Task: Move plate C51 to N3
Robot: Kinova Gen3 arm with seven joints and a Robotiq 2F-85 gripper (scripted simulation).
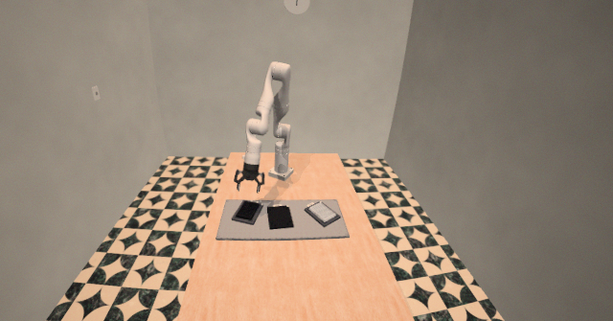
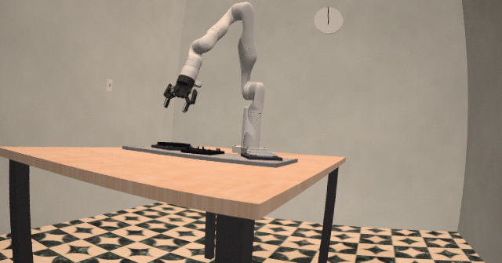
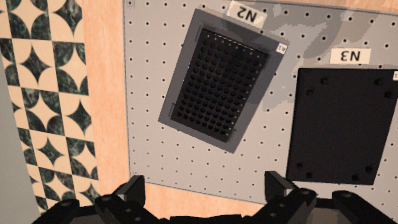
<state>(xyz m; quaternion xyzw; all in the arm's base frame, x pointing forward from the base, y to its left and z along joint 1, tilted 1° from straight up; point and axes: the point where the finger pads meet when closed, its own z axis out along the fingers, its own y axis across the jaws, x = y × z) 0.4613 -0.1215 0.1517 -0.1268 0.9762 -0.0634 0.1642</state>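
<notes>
Plate C51 (image 1: 247,211) (image 2: 171,145) (image 3: 218,85) is a dark multi-well plate. It lies flat in nest N2 (image 3: 170,102) at the left end of the grey pegboard mat (image 1: 283,232) (image 2: 220,159) (image 3: 150,75). Landing nest N3 (image 1: 280,217) (image 2: 202,152) (image 3: 340,125) is a bare black plate in the middle of the mat. Plate C15 (image 1: 322,213) (image 2: 260,155) is pale and sits on nest N1 at the right end. My gripper (image 1: 249,183) (image 2: 180,100) (image 3: 204,186) is open and empty. It hangs high above the table, behind and a little left of N2.
The wooden table (image 1: 287,273) (image 2: 176,177) carries the mat across its middle. The arm's base (image 1: 281,171) stands behind the mat. White labels N2 (image 3: 246,14) and N3 (image 3: 350,56) sit beside their nests. Checkered floor lies past the table's left edge.
</notes>
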